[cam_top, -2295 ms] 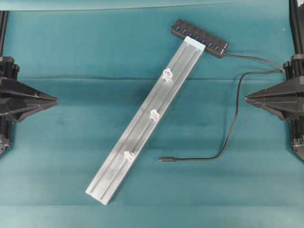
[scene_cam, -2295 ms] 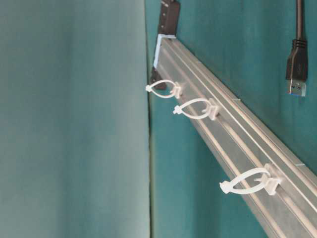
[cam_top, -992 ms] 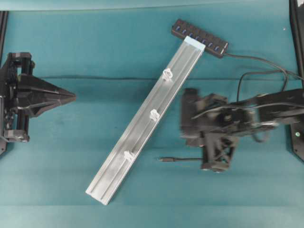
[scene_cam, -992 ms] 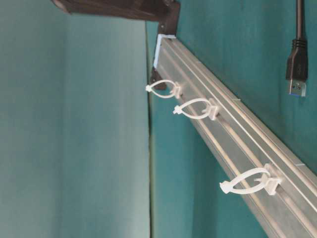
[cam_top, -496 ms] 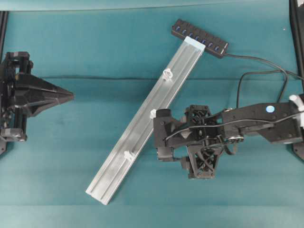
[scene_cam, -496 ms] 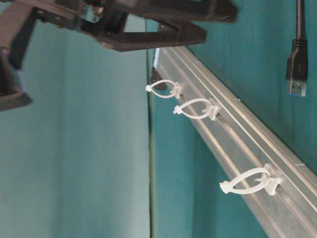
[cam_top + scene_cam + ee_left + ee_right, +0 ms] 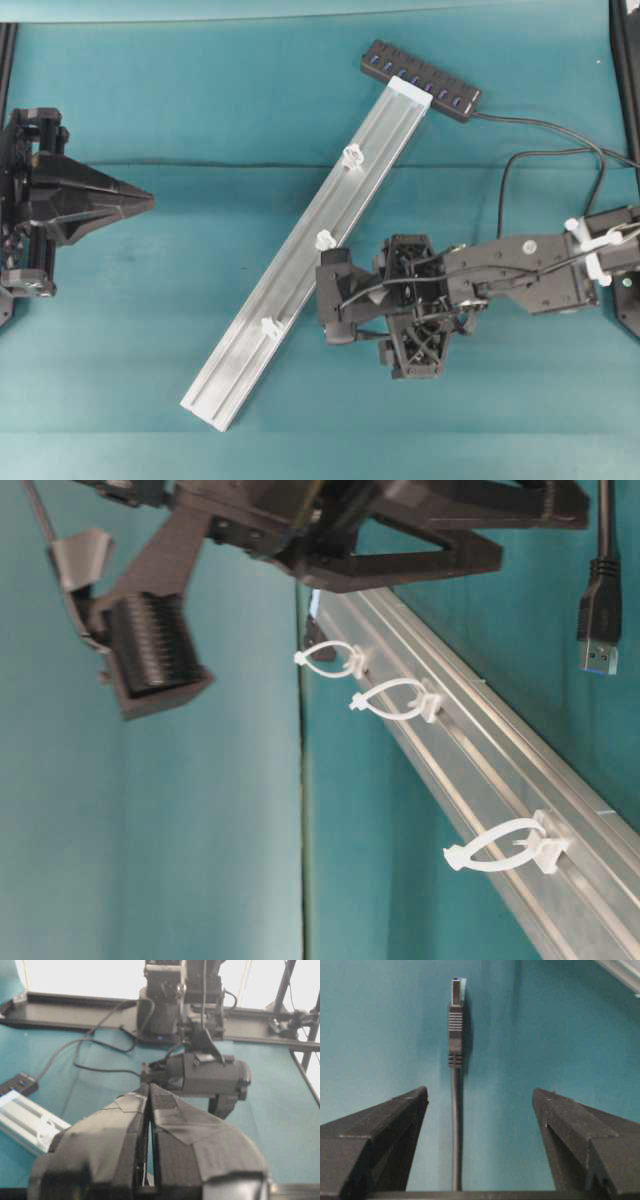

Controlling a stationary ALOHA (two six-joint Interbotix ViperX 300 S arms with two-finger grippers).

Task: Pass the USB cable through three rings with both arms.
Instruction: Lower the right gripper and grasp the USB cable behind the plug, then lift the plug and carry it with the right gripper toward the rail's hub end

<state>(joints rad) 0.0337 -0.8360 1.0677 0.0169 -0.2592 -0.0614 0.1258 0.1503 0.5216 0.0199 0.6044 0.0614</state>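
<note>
USB cable point(image 7: 455, 1110) flat on cloth, between spread right gripper point(image 7: 480, 1110) fingers, untouched

Teal cloth point(image 7: 200, 100); silver rail point(image 7: 300, 250); whitish translucent rings point(image 7: 400, 700); black hub point(image 7: 420, 80), sockets seemingly blue; dark grey USB cable point(image 7: 455, 1125).
</note>
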